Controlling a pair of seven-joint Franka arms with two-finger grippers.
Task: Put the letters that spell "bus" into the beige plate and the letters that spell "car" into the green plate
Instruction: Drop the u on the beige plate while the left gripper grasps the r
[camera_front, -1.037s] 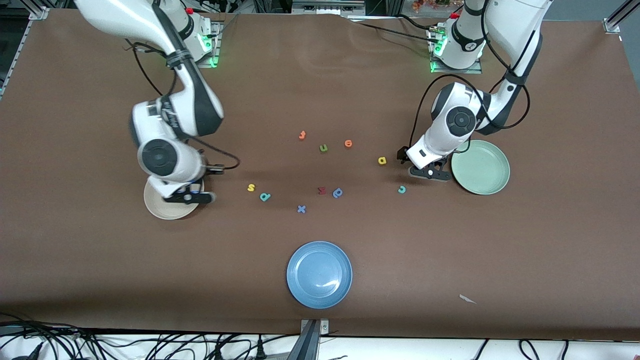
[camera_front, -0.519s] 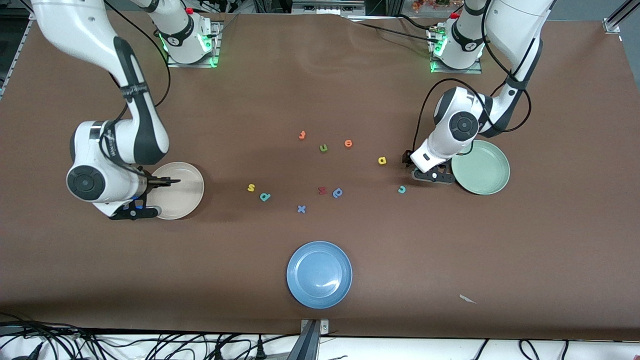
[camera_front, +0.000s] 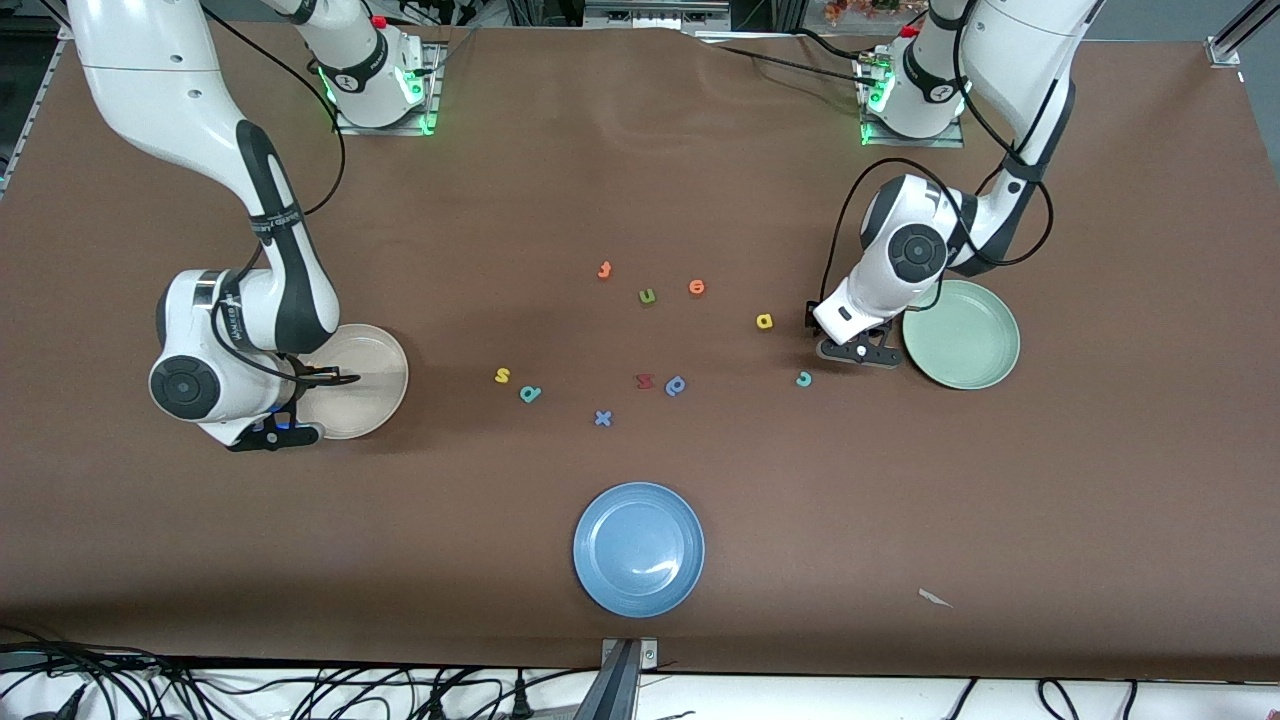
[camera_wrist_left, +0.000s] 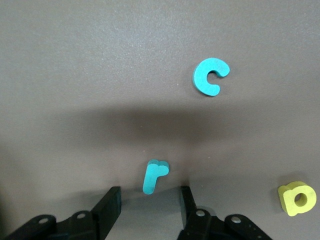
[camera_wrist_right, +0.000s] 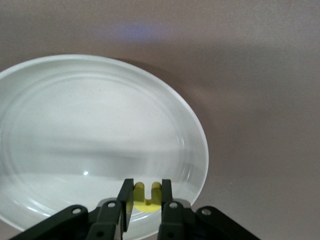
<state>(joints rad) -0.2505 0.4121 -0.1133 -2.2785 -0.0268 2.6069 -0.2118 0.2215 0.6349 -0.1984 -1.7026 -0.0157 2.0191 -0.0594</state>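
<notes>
Pinching yellow u (camera_wrist_right: 146, 196) in right gripper (camera_wrist_right: 145, 199) over beige plate (camera_front: 385, 365); straddling teal r (camera_wrist_left: 153, 176) with left gripper (camera_wrist_left: 150, 202) fingers spread, beside green plate (camera_front: 985, 350); both plates lying empty, many letters remaining.

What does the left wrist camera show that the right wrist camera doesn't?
Only the left wrist view shows the left end effector, fingers apart, either side of a teal "r" on the table, with a teal "c" and a yellow "a" nearby.

Only the right wrist view shows the right end effector shut on a yellow "u" over the beige plate.

Both show the brown table and one pair of black fingers.
</notes>
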